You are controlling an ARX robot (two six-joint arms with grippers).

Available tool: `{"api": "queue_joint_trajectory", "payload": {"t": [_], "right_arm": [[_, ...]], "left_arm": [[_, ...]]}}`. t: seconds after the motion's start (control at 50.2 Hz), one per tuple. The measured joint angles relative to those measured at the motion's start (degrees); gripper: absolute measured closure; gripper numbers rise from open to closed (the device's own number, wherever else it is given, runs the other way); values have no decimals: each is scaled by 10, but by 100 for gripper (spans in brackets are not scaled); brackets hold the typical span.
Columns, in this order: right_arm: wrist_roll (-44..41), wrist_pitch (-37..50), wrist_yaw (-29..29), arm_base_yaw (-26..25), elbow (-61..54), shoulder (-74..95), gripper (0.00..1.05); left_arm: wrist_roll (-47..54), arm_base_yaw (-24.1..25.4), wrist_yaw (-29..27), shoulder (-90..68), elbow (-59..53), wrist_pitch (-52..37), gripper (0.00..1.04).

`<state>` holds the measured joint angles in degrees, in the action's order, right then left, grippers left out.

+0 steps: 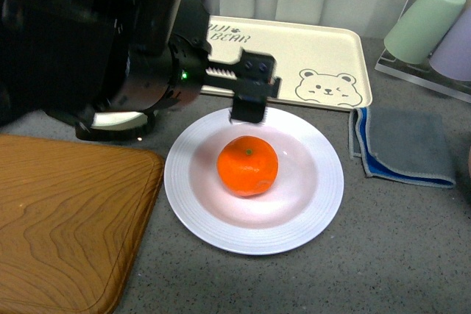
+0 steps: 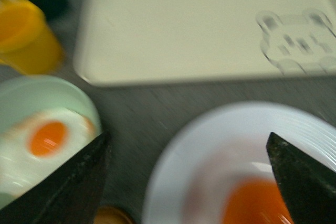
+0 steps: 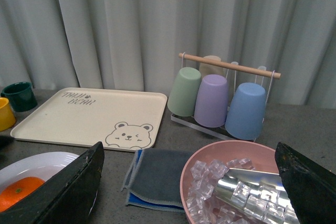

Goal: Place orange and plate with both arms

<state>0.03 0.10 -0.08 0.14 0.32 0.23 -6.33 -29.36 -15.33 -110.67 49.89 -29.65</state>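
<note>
Closest to the lens looms your left arm, its gripper moving fast well above the table beside the plate, fingers spread apart and holding nothing. Your right gripper is also wide open and empty, off by the pink bowl of ice. The orange sits in the plate's well, on the grey table between the wooden board and the folded cloth. Judge the orange light, slightly yielding and ready to roll (pinch it gently across its widest part). The plate looks glossy, rigid and breakable; take it by the ridged rim and keep it level.
</note>
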Motion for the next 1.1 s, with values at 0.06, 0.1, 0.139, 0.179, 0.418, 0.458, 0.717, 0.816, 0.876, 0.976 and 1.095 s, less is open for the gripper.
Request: {"api": "queue_joint_trajectory", "payload": {"t": [0.06, 0.1, 0.139, 0.179, 0.418, 0.458, 0.717, 0.816, 0.876, 0.976, 1.095], "right_arm": [[0, 0, -1, 0, 0, 0, 9], [0, 0, 0, 0, 0, 0, 9], [0, 0, 0, 0, 0, 0, 9], [0, 0, 0, 0, 0, 0, 9], [0, 0, 0, 0, 0, 0, 9], [0, 0, 0, 0, 0, 0, 9], [0, 0, 0, 0, 0, 0, 9], [0, 0, 0, 0, 0, 0, 9], [0, 0, 0, 0, 0, 0, 9], [0, 0, 0, 0, 0, 0, 9], [0, 0, 0, 0, 0, 0, 9]], "left_arm": [[21, 8, -72, -5, -59, -162, 24], [35, 21, -89, -2, -125, -291, 33], [44, 42, -85, 20, -181, -393, 43], [46, 52, -80, 37, -202, -426, 47], [54, 125, -11, 189, -344, -457, 91], [55, 140, 1, 218, -366, -447, 101], [59, 205, 66, 438, -442, -297, 101], [59, 222, 84, 517, -459, -246, 101], [59, 230, 93, 550, -468, -221, 101], [59, 256, 126, 614, -480, -170, 101], [59, 291, 150, 683, -487, -111, 101]]}}
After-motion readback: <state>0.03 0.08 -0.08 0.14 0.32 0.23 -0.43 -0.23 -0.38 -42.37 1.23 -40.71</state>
